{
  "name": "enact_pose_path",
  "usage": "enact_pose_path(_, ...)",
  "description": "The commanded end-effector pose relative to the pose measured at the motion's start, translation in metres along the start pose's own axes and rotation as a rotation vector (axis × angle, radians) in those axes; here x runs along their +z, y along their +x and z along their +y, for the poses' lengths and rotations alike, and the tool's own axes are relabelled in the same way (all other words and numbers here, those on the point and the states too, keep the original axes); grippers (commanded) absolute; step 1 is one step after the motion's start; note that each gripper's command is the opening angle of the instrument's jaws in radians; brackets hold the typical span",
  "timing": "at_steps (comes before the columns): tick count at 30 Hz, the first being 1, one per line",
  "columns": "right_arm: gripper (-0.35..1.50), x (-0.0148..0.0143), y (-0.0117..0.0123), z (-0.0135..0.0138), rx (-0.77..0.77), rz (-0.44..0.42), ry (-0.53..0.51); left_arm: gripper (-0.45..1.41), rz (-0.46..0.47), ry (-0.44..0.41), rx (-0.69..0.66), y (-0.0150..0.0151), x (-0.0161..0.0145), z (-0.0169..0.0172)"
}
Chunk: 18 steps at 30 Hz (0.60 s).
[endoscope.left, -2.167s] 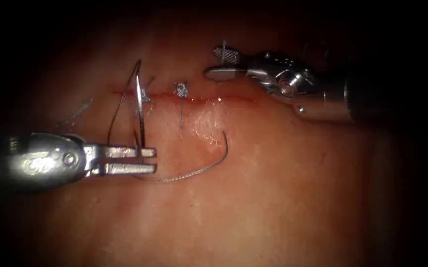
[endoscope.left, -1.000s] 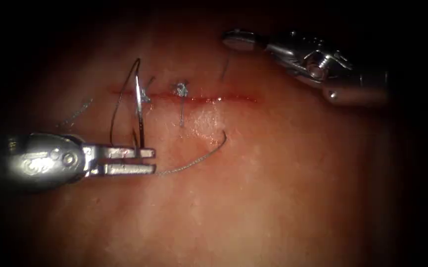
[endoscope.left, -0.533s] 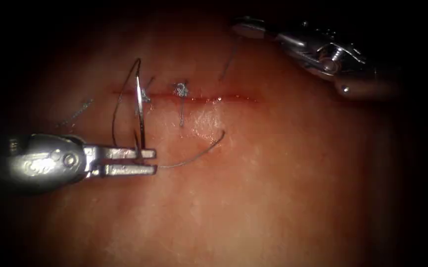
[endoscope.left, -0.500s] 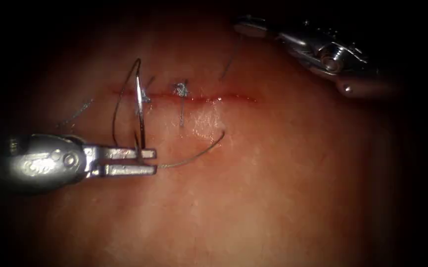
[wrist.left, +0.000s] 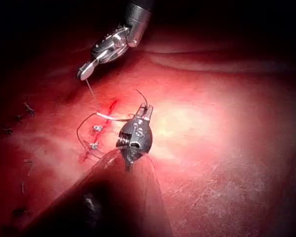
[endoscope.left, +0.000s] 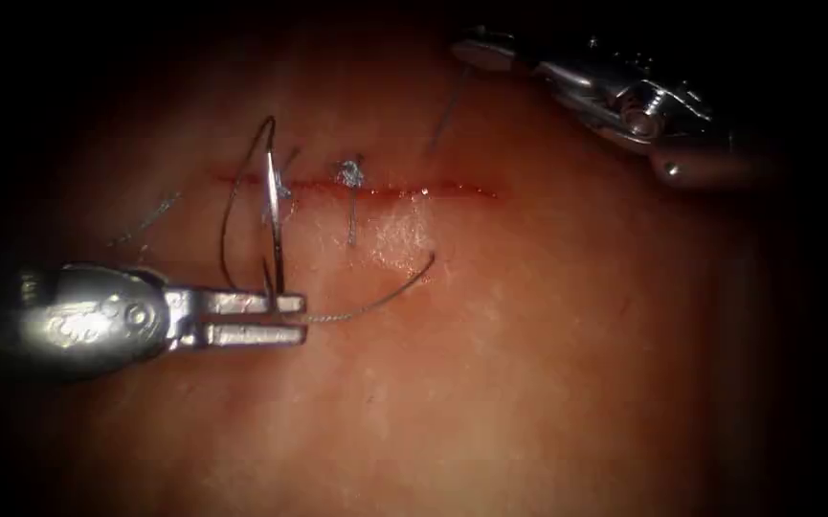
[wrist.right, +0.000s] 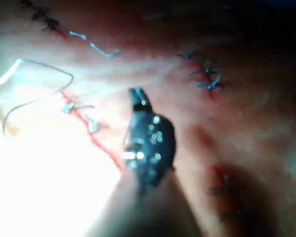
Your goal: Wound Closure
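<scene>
Tissue (endoscope.left: 548,364) filled the endoscope frame, its cut (endoscope.left: 366,188) running level across the upper middle, with red fluid (endoscope.left: 452,191) along it and two knotted stitches (endoscope.left: 348,173) on its left half. Your left tool (endoscope.left: 279,318) came in from the lower left, jaws pressed together on the needle (endoscope.left: 270,220) near its lower end; the needle stood upright, its curve rising to cross the cut's left end, and whether its tip sat in the tissue could not be told. Your right tool (endoscope.left: 479,50) sat at the upper right, jaws pinching the thread (endoscope.left: 442,120), which ran down to the tissue above the cut. More thread (endoscope.left: 375,303) trailed right from the left tool.
</scene>
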Motion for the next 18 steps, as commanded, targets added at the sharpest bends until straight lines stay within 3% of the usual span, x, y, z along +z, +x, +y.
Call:
enact_pose_path(1,-0.35,0.0008,0.0002,0.0002,0.0,0.007,0.0,-0.45,0.001,0.001,0.001,-0.0001,0.0007,-0.0004)
enact_pose_path(18,-0.35,0.0006,0.0011,0.0001,-0.008,0.022,0.001,-0.45,0.002,0.0,-0.001,0.0004,0.0005,-0.0001)
